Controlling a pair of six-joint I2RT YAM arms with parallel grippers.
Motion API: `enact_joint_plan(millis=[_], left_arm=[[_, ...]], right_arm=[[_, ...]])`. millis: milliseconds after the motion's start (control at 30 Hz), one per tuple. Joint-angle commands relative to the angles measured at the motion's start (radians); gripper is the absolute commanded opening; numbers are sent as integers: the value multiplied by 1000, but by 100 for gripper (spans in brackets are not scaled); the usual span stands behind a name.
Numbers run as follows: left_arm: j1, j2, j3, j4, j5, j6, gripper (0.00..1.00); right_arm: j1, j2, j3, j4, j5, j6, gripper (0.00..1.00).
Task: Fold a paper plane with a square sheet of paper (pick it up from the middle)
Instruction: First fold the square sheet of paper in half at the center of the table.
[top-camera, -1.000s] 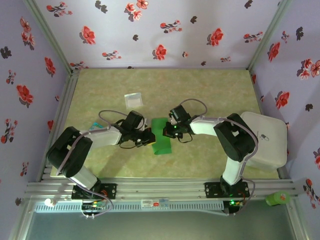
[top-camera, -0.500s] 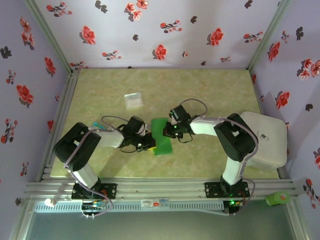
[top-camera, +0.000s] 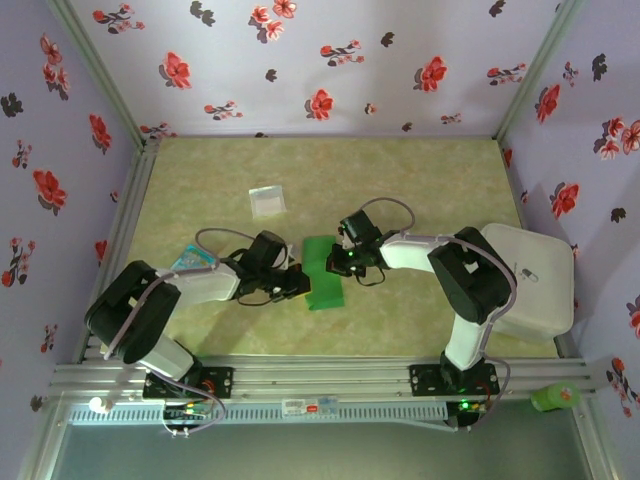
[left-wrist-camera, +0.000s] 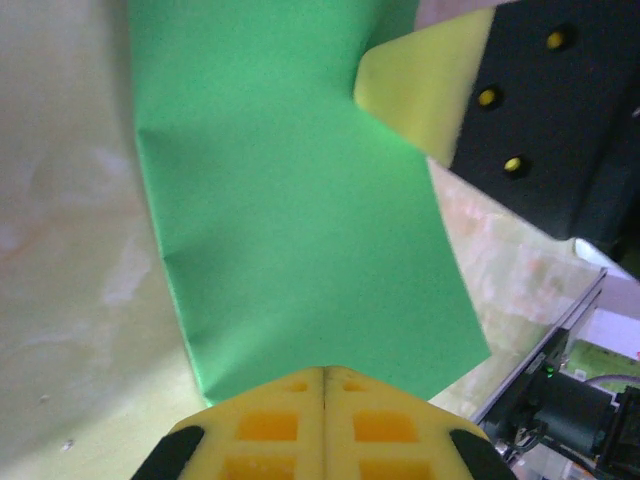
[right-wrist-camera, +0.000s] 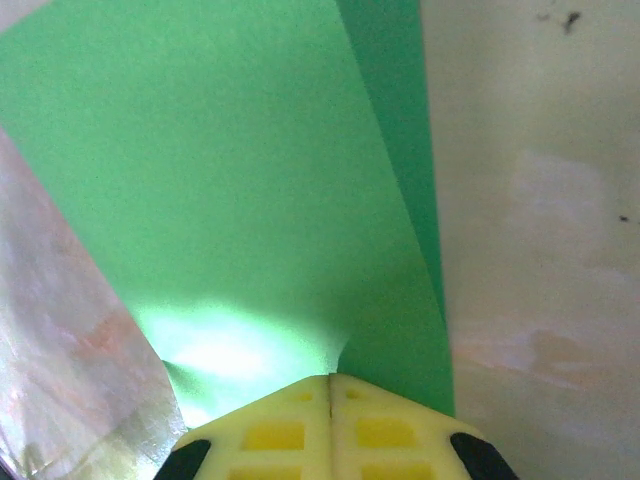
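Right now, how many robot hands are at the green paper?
2. The left gripper, shut, sits at the left edge of the green paper. The right gripper, shut, is at its upper right edge. None seem hidden.

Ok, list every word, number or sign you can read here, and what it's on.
No text here is readable.
White and red sticker on the front rail: too small to read.
Dark mark on the white box: too small to read.
The green paper: plain, unprinted.
The small packet: nothing legible.
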Motion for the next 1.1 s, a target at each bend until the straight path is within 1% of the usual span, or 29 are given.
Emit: enact_joint_plan(millis=[0,133,300,400,533,833,1067], left_arm=[[-9,17,14,45,-1,-37,0],[-24,73,15,71,25,-41,0],[-35,107,-23,68,24,-22,0],[-36,101,-37,36,23,4,0],[-44,84,-25,-62,10,60,0],[-83,73,-1,-175,-18,128,1],[-116,53,-13,-210,-47,124,1]], right_arm=[[-6,37,-49,-152,120,12,0],[-6,38,-51,-150,122,14,0],[-5,40,-62,-145,126,18,0],[-5,43,-67,-144,129,20,0],[-4,42,-71,-142,132,21,0],[-5,46,-68,-144,134,21,0],[-6,47,-68,-145,134,20,0]])
